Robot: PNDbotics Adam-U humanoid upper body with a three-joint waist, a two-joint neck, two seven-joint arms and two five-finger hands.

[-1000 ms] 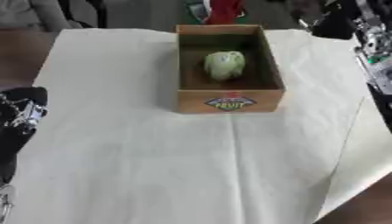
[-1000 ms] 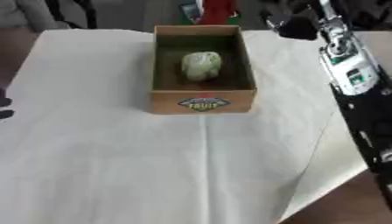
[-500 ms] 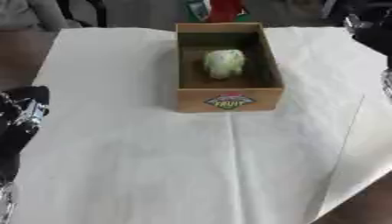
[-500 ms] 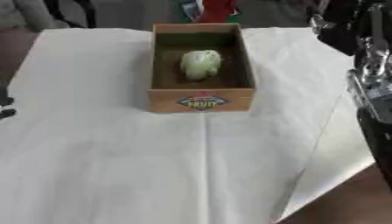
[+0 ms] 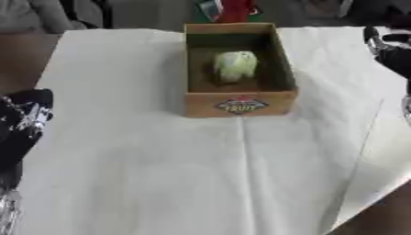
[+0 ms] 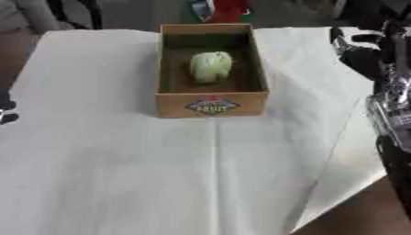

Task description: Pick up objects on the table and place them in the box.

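Since the earlier frames, the robot's right arm has been drawn back from the far side of the table toward the right edge, so that less of it is seen beside the box. The right hand (image 6: pixel 363 57) is shown as a dark, blurred shape at the right edge, level with the box and apart from it; whether its fingers are straight or curled cannot be told. Silver and black parts of the right arm are seen below it, along the right border of the right eye view.

The box (image 5: pixel 238 102), an open cardboard carton with a diamond-shaped fruit label on its near wall, is placed at the far middle of the table and has not been shifted. Inside it, a pale green, rounded object (image 5: pixel 234 65), something like a small cabbage, is seen resting on the floor of the box, toward the far half, in the same spot as before.

The table is covered by a white cloth (image 5: pixel 201 174) with a crease running from the box toward the near edge.

The left hand (image 5: pixel 24 120) is seen at the left edge, dark with silver details, unchanged in place and holding nothing; its finger posture cannot be made out.
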